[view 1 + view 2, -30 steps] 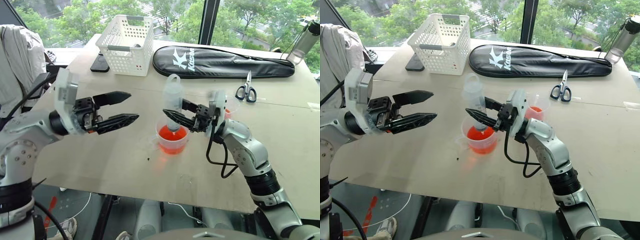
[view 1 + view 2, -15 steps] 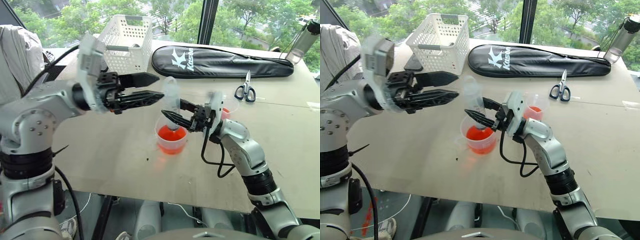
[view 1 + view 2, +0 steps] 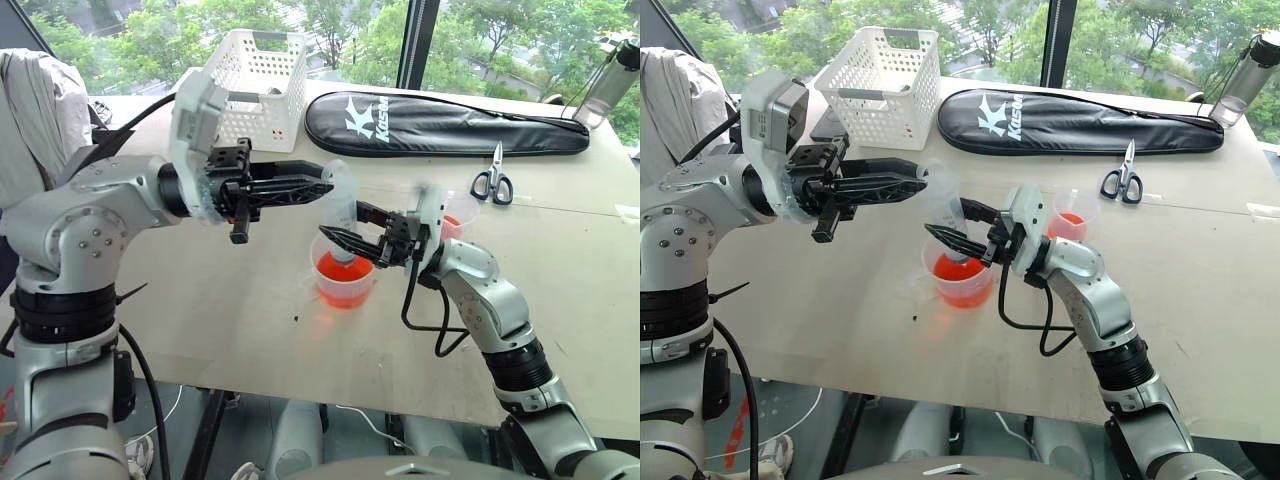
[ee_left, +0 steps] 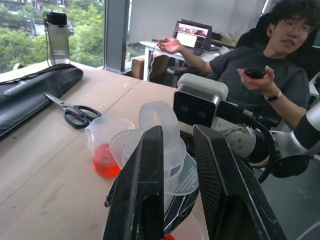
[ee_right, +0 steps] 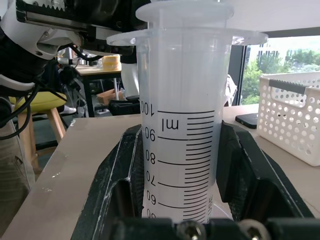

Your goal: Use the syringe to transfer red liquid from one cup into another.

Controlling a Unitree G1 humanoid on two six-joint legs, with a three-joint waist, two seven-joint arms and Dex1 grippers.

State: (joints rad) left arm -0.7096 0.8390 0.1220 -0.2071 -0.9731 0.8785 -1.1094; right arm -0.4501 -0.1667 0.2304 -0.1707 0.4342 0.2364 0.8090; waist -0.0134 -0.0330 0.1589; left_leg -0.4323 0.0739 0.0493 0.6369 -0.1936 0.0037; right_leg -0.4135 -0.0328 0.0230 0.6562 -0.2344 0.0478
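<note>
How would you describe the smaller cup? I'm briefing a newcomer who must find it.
On the wooden table, find the black racket bag and the scissors before it. The smaller cup stands near them, narrow, holding little red liquid, unlike the wide cup.

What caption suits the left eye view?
Right gripper holds syringe over measuring cup; left gripper at its plunger.

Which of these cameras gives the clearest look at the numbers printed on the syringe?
The right wrist view: the syringe stands close up between dark fingers, its scale readable. The left wrist view shows its ring top; both eye views show it small, upright over the wide cup.
</note>
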